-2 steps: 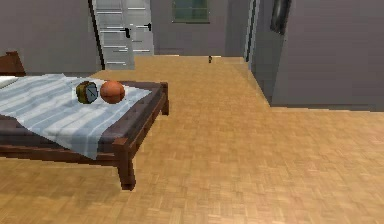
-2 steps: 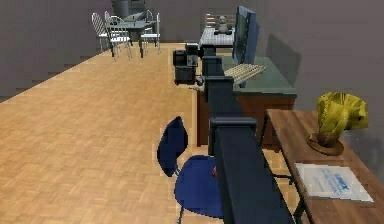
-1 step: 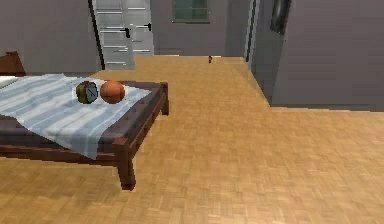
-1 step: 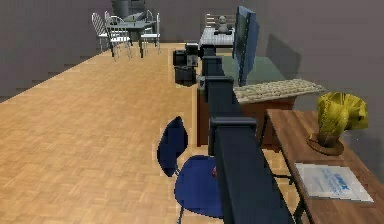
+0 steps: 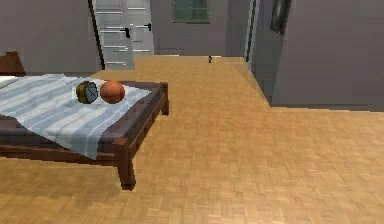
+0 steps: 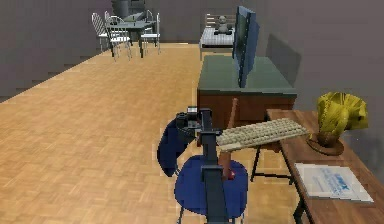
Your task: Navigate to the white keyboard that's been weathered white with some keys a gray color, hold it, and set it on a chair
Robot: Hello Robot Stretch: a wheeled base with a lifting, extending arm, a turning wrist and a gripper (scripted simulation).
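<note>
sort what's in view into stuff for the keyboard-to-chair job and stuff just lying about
For the job:
keyboard
blue chair
gripper

Just lying about:
bed
orange ball
television
yellow plant
paper
far dining chairs

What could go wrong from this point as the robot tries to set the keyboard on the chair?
1. The keyboard is long, the blue chair seat small: it may overhang and tip off.
2. The gripper holds the keyboard; if the hold is poor, it might slip to the floor.
3. The yellow plant on the desk stands near the keyboard's end; a swing could knock it.
</note>
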